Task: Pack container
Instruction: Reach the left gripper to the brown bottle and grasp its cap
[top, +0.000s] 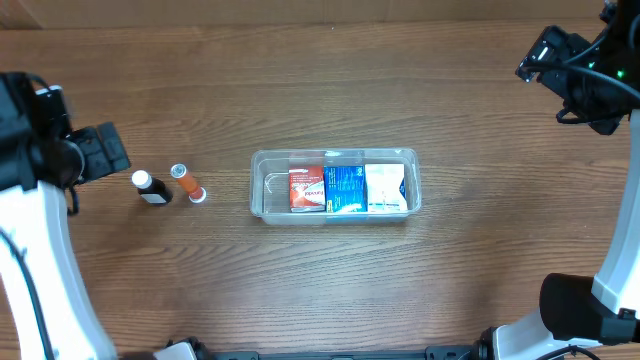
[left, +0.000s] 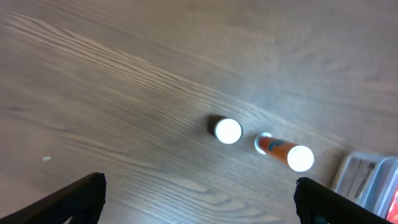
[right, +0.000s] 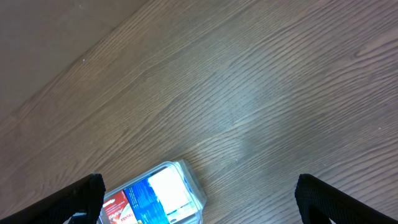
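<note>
The clear container (top: 262, 183) sits mid-table and holds a red box (top: 306, 189), a blue box (top: 346, 189) and a white box (top: 385, 188) side by side. It also shows in the right wrist view (right: 194, 186). Left of it lie a dark bottle with a white cap (top: 151, 187) and an orange bottle with a white cap (top: 187, 182); both show in the left wrist view, the dark bottle (left: 227, 130) and the orange bottle (left: 286, 151). My left gripper (left: 199, 202) is open and empty, raised left of the bottles. My right gripper (right: 199, 199) is open and empty, high at the far right.
The wooden table (top: 330, 90) runs under everything. The left arm (top: 40, 150) is at the left edge and the right arm (top: 585, 75) at the top right corner. The arm bases (top: 570, 310) stand along the front edge.
</note>
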